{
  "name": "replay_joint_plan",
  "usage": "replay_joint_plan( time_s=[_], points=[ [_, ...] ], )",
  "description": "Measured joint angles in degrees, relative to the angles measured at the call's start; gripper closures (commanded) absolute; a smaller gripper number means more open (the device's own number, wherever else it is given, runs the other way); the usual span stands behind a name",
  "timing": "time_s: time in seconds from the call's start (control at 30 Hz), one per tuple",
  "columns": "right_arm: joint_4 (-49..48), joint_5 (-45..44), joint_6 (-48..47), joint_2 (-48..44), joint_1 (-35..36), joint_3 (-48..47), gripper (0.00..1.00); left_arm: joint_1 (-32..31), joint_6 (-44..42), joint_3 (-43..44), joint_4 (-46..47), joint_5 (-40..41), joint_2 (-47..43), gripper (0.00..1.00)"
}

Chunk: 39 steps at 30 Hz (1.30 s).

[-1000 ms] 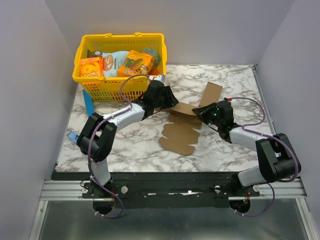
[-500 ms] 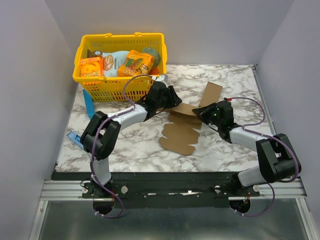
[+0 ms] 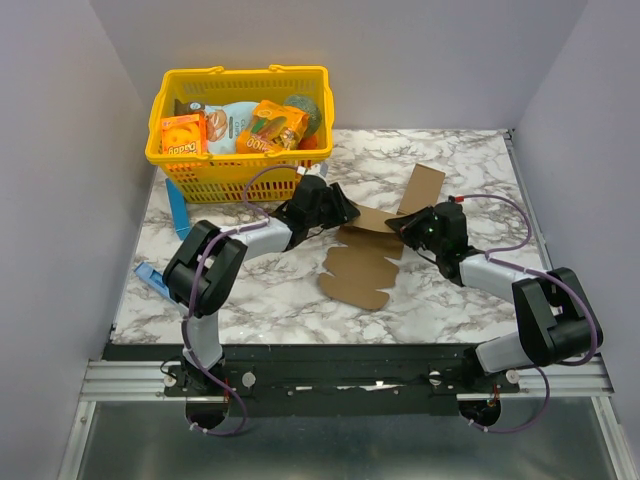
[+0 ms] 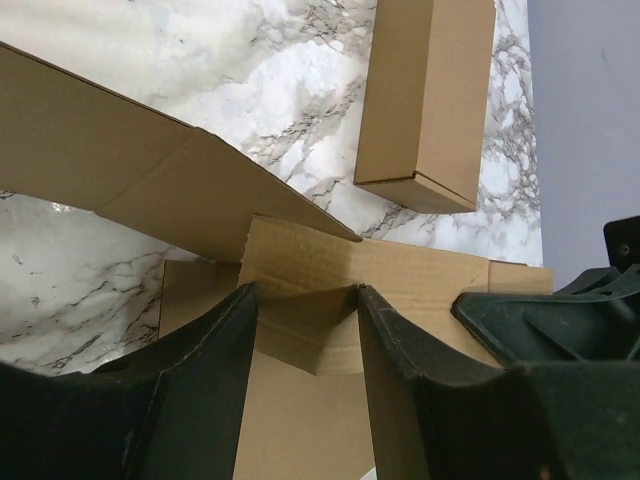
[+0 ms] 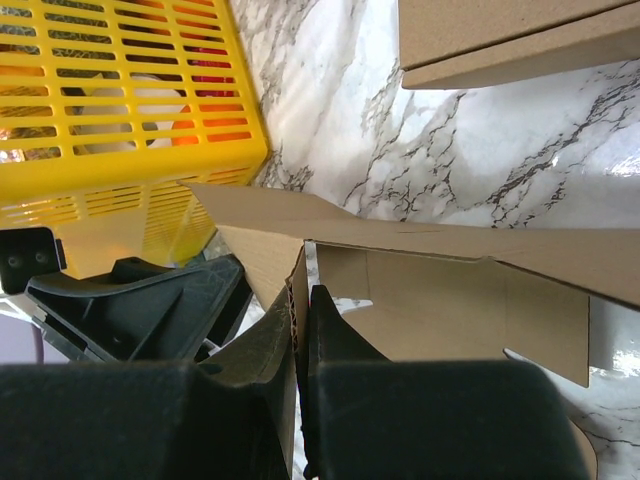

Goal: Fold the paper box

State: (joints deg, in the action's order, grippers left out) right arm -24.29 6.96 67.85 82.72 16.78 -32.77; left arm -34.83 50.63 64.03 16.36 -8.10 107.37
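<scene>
The paper box lies as a brown many-flapped cardboard sheet mid-table, partly raised along its far edge. My left gripper is at the sheet's far left corner. In the left wrist view it stands open, its fingertips against the cardboard and a shaded flap between them. My right gripper is at the sheet's right side. In the right wrist view it is shut on a corrugated edge of the paper box, holding that panel up off the marble.
A longer brown carton lies just beyond the sheet, also seen as a carton in the left wrist view. A yellow basket with snack packs stands at the back left. Blue objects lie along the table's left side.
My left arm has dropped a little lower and nearer the sheet's far left corner. The right gripper and the sheet have kept their places.
</scene>
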Motion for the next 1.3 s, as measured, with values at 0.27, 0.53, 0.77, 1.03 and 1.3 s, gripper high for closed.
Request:
replay_joint_plan(
  time_s=[0.27, 0.53, 0.77, 1.03, 1.3],
  points=[
    [0.6, -0.1, -1.2, 0.0, 0.0, -0.4, 0.86, 0.3, 0.2, 0.4, 1.7, -2.2, 1.3, 0.42],
    [1.7, -0.7, -2.3, -0.4, -0.3, -0.7, 0.86, 0.2, 0.2, 0.8, 4.5, -5.6, 2.5, 0.42],
    [2.3, -1.6, -3.2, -0.5, -0.4, -1.0, 0.86, 0.2, 0.7, 0.5, 7.1, -8.5, 3.6, 0.51],
    [3.5, -1.9, -4.2, -0.7, -0.5, -1.4, 0.86, 0.2, 1.5, -1.0, 11.4, -10.1, 4.0, 0.58],
    [4.7, -2.0, -5.3, -2.2, -0.5, -1.4, 0.86, 0.8, 0.5, -5.2, 14.7, -12.3, 1.1, 0.18]
  ],
)
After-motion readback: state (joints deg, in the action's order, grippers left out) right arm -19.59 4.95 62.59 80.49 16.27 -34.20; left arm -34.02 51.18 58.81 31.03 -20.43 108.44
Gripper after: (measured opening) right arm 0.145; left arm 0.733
